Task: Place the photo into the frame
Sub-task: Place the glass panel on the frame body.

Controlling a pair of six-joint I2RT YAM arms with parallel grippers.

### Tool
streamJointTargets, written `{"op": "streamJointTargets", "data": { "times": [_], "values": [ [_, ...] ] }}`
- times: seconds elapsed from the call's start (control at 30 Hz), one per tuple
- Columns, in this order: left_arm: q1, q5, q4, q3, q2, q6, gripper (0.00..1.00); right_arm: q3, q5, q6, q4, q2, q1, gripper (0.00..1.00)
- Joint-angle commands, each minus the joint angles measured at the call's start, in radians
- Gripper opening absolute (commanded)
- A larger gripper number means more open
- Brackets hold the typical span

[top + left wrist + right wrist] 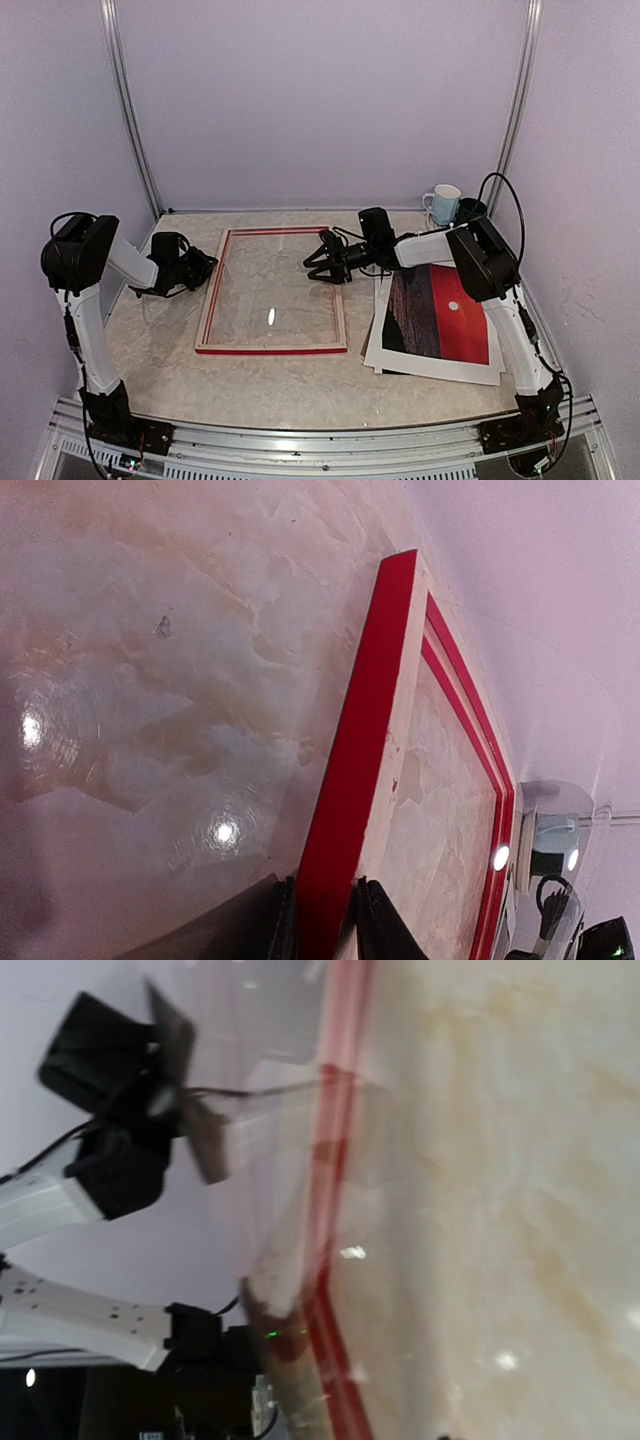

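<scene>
Thin red-fronted wooden frame [270, 349] lies flat on the bench [280, 395], its left rail pinched by the left gripper [324, 925]. The right gripper [322, 267] hovers spread and empty. The red sunset photo [440, 315] beside the frame looks light, floppy and slick: take it by its border.

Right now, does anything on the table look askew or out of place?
The photo lies skewed at the right, outside the frame, its edges out of line with the frame's. Nothing looks spilled or damaged.

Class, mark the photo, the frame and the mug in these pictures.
the photo [465, 330], top external view, on its red sky.
the frame [272, 349], top external view, on its near red rail.
the mug [443, 205], top external view, on its white body.
</scene>
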Motion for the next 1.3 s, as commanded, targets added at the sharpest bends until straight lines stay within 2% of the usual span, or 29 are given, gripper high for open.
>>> {"op": "streamJointTargets", "data": {
  "times": [0.0, 0.2, 0.4, 0.63, 0.9, 1.27],
  "values": [
    [-0.020, 0.011, -0.070, -0.030, -0.001, -0.003, 0.21, 0.038, 0.045, -0.159, -0.229, -0.057, 0.008, 0.50],
    [-0.021, 0.011, -0.067, -0.030, 0.001, -0.007, 0.21, 0.080, 0.073, -0.226, -0.351, -0.060, 0.015, 0.53],
    [-0.022, 0.010, -0.068, -0.030, 0.001, -0.006, 0.21, 0.099, 0.051, -0.232, -0.367, -0.065, 0.023, 0.53],
    [-0.025, 0.009, -0.067, -0.034, 0.002, -0.009, 0.22, 0.189, 0.085, -0.355, -0.577, -0.041, 0.034, 0.54],
    [-0.025, 0.001, -0.070, -0.038, -0.008, -0.013, 0.21, 0.223, 0.150, -0.456, -0.738, -0.058, 0.034, 0.56],
    [-0.025, -0.007, -0.080, -0.036, -0.015, -0.015, 0.21, 0.215, 0.213, -0.539, -0.848, -0.082, 0.034, 0.58]
  ]
}}
